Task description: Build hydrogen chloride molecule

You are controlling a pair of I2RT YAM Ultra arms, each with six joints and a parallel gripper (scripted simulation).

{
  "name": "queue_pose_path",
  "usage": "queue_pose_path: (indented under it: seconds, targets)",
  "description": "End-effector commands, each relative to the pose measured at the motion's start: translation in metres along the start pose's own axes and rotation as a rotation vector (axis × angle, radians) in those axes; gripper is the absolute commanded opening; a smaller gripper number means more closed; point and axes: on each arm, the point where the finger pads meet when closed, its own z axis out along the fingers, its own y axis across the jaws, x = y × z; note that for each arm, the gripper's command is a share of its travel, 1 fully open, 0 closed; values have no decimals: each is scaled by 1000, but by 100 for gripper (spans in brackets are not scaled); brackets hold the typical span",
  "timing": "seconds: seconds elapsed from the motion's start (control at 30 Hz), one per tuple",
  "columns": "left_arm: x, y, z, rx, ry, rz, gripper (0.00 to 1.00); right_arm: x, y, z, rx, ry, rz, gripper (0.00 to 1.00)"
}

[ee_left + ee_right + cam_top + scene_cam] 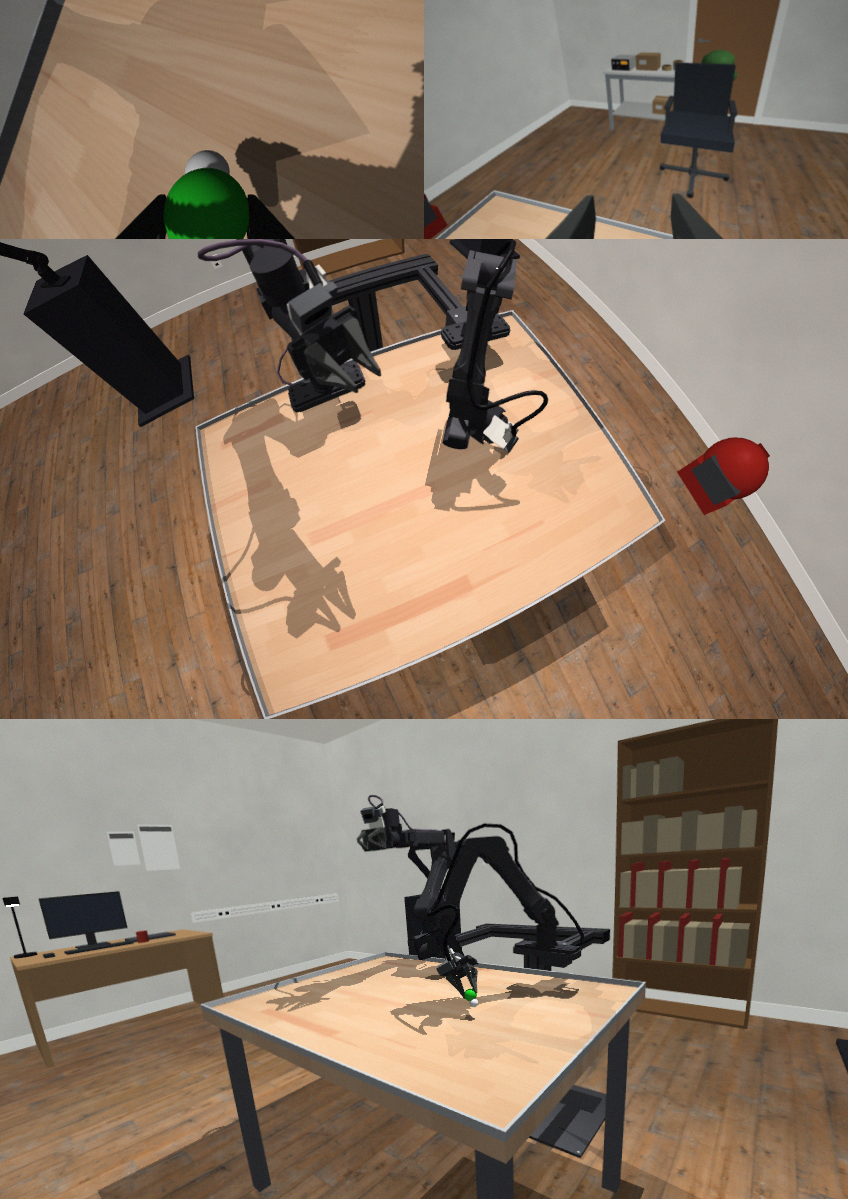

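Clearly, green ball (470, 994) (206, 214): pinched between the fingers of the left gripper (457, 435) (470, 988) (206, 205), low over the table (368, 476) (357, 1052) (95, 124) (524, 214); hidden in the top view.
White ball (474, 1002) (207, 161): directly beyond the green one, away from the fingers, on its lower side.
Pair's long axis: roughly along the left fingers' reach, leaning somewhat off upright.
Peg: not visible between the balls, so whether both ends are locked cannot be told.
Right gripper (368, 380) (360, 842) (633, 201): parted and empty, high up, well apart from the pair.
Nearer arm: the left, plainly.
Coming move: probably lower the pair, white end first, and let go if the bond is sound.
Risk: with that lean, the white ball may meet the wood off-centre and roll or twist the pair.
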Motion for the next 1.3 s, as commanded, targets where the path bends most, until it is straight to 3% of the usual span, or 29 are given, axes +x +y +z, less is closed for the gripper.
queue_pose_path:
  seconds: [0.0,0.07,0.43,0.77,1.27]
  targets:
    - [-7,-3,1,-44,-132,-151,0,-30,-32,6,144,-64,0,36]
    - [-7,-3,1,-44,-132,-151,0,-30,-32,6,144,-64,0,36]
    - [4,-14,5,-55,-321,-331,0,-47,-99,9,412,-78,17,36]
    - [4,-30,1,-8,-423,-456,0,-64,-78,3,340,-118,-11,36]
    - [20,-28,2,41,-563,-564,0,-46,-75,4,325,-83,-1,36]
